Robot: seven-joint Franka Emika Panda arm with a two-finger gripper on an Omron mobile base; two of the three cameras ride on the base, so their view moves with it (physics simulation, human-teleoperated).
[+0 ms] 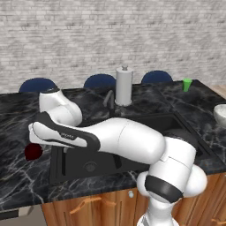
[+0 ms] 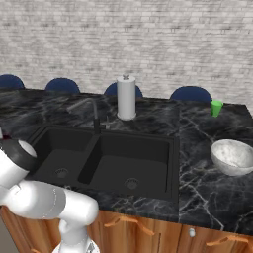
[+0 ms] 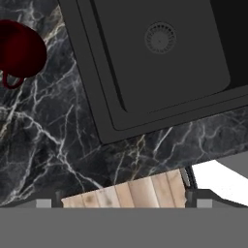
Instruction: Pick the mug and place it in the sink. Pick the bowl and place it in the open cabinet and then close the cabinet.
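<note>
The small dark red rounded mug (image 3: pixel 19 48) stands on the black marble-veined counter (image 3: pixel 53 140) just beside the outer wall of the left basin of the matte black double-basin sink (image 3: pixel 160 53), its little handle turned away from the basin. In the hand view it sits in the upper left corner, well off the gripper's line, so the hand must shift that way and come down over the mug before any grasp. The fingertips are far apart at the bottom of that view, so the jaws are spread open, and nothing appears held.
</note>
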